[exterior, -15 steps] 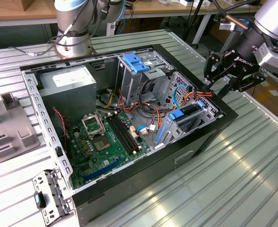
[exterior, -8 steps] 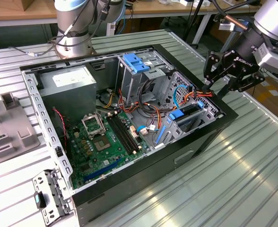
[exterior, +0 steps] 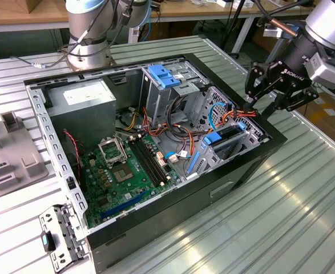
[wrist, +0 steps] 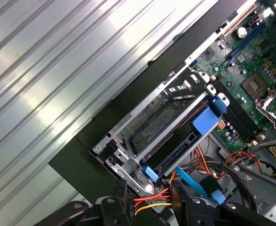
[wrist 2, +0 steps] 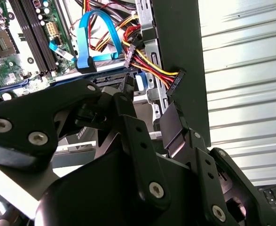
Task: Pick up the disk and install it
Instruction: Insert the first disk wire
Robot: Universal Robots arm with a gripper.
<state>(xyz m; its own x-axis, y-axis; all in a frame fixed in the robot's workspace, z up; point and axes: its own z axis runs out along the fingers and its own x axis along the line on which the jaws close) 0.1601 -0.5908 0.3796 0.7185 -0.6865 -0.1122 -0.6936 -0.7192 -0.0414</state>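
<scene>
Cables (exterior: 234, 117) in red, yellow and orange are seen running to the drive cage (exterior: 235, 140) at the near end of the open computer case (exterior: 156, 142), on the exterior view's right. The disk (exterior: 229, 132) is found inside that cage, set on edge in a slot, with its blue carrier tab (exterior: 213, 138) turned towards the motherboard (exterior: 124, 171). In the first wrist view the disk (wrist: 153, 128) is seen as a dark slab between the metal rails of the cage, with the blue tab (wrist: 204, 120) at its end; its label cannot be made out.

The gripper (exterior: 258, 108) is held just above the case's black rim (exterior: 270, 134), close over the cage and the cable plugs. Its jaws are spread apart and nothing is grasped between them; the same is shown in both wrist views, where the gripper (wrist 2: 149, 106) (wrist: 149, 200) is empty and the cables are seen beyond the gap.

A grey power supply (exterior: 87, 108) is fitted at the far left corner of the case. The case is laid on a ribbed metal table (exterior: 281, 200).
</scene>
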